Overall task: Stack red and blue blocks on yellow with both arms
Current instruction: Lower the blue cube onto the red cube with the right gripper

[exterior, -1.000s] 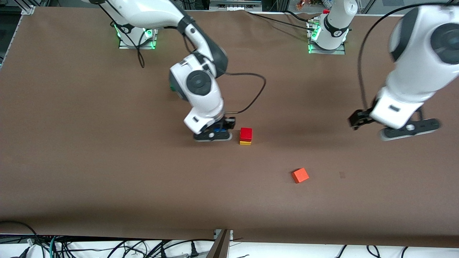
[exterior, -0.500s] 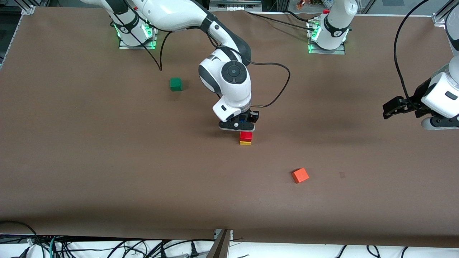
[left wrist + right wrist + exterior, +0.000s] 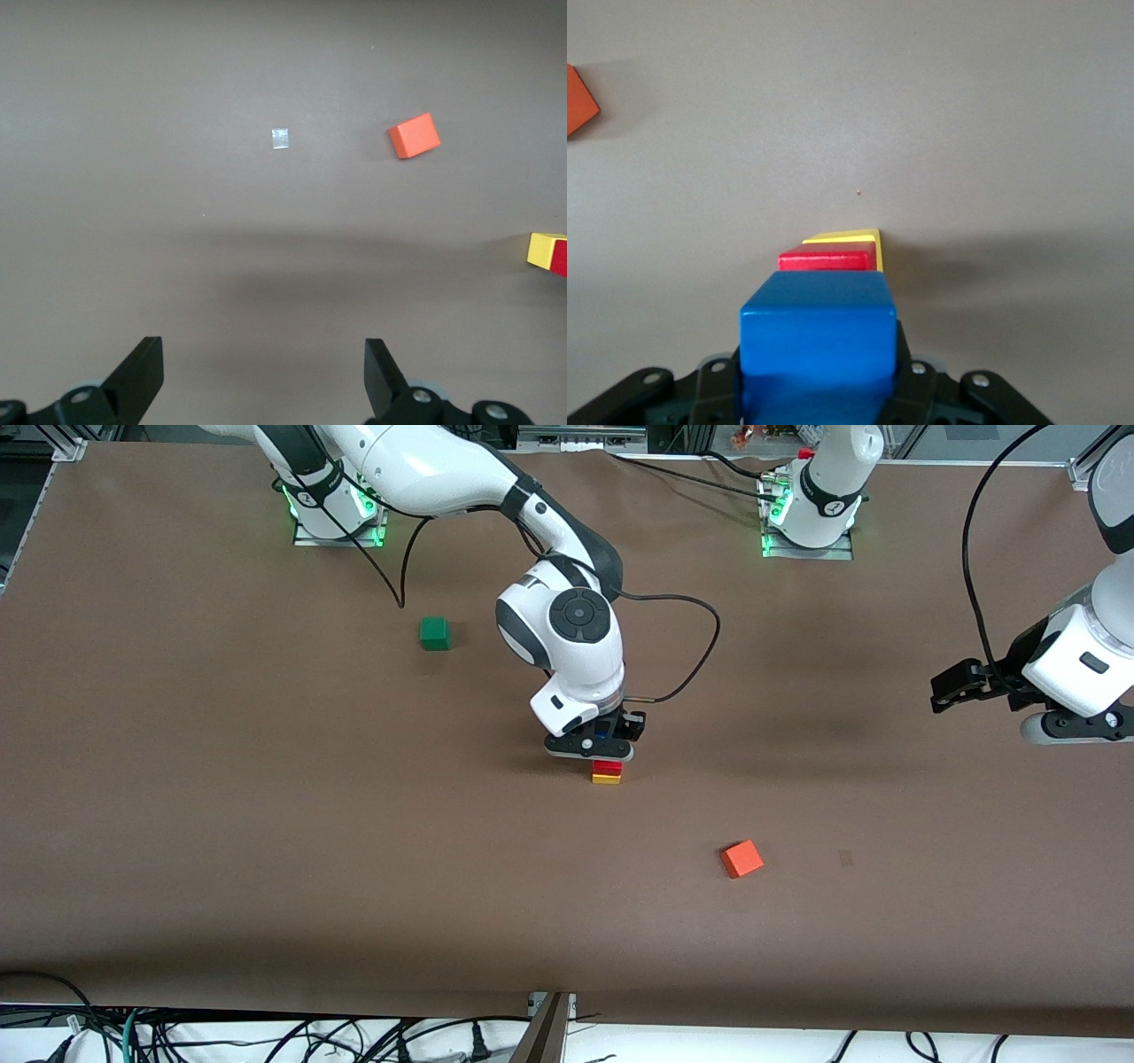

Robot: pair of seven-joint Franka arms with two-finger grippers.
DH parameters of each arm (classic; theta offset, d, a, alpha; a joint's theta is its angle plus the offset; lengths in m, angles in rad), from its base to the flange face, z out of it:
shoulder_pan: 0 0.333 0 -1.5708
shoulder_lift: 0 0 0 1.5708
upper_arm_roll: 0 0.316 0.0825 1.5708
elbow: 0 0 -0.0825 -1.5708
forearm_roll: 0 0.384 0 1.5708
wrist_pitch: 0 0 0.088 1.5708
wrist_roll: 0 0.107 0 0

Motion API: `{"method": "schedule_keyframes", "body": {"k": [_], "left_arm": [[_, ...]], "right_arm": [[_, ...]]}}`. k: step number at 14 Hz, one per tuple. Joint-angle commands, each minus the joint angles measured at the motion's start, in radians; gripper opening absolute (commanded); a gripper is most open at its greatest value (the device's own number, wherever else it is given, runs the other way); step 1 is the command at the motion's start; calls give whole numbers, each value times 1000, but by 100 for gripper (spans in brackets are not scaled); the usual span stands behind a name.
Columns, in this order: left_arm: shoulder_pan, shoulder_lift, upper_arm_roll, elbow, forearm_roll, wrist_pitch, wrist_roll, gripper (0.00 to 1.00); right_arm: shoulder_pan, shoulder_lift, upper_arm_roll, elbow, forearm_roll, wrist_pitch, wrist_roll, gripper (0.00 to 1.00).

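The red block point(image 3: 607, 766) sits on the yellow cube point(image 3: 607, 779) in the middle of the table. My right gripper point(image 3: 592, 746) is shut on the blue block point(image 3: 602, 735) and holds it just above the red block. In the right wrist view the blue block point(image 3: 818, 345) fills the jaws of the right gripper point(image 3: 818, 376), with the red block point(image 3: 824, 259) and the yellow cube point(image 3: 868, 239) under it. My left gripper point(image 3: 1067, 728) waits open and empty over the left arm's end of the table. In its wrist view the left gripper point(image 3: 264, 372) shows only bare table between its fingers.
An orange-red cube point(image 3: 741, 859) lies nearer to the front camera than the stack, toward the left arm's end; it also shows in the left wrist view point(image 3: 414, 135). A green cube point(image 3: 434, 633) lies farther back, toward the right arm's end.
My right gripper has moved with the blue block from beside the stack to over it and has come lower. My left arm has drawn back toward its end of the table.
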Motion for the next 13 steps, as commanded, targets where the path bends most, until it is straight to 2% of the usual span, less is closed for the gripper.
{"method": "schedule_keyframes", "body": {"k": [1,3,6,8,9,10,11,12,13], "left_arm": [[5,-10,3,-9,-30,-6,24,100],[5,-7,3,-9,-32,-6,25,100],[5,-7,0,-9,-32,-6,25,100],[5,-7,-2,-9,-32,-6,25,100],[5,-5,-2,-9,-32,-6,25,100],[4,-7,-2,-9,-32,-6,25,100],[4,-7,-2,-9,-32,-6,25,100],[4,-5,-4,-9,-32,-6,24,100],[4,-5,-4,-9,-32,-6,24,100]], "right_arm": [[8,38,-5,46,-17,20,24,21],[8,42,-5,45,-18,30,24,22],[8,45,-8,45,-18,43,24,31],[8,48,-10,45,-20,46,24,49],[8,48,-13,45,-18,49,24,67],[8,48,-13,45,-18,50,22,76],[8,48,-13,45,-20,50,24,92],[8,48,-13,45,-18,50,24,99],[8,47,-13,45,-18,49,24,99]]}}
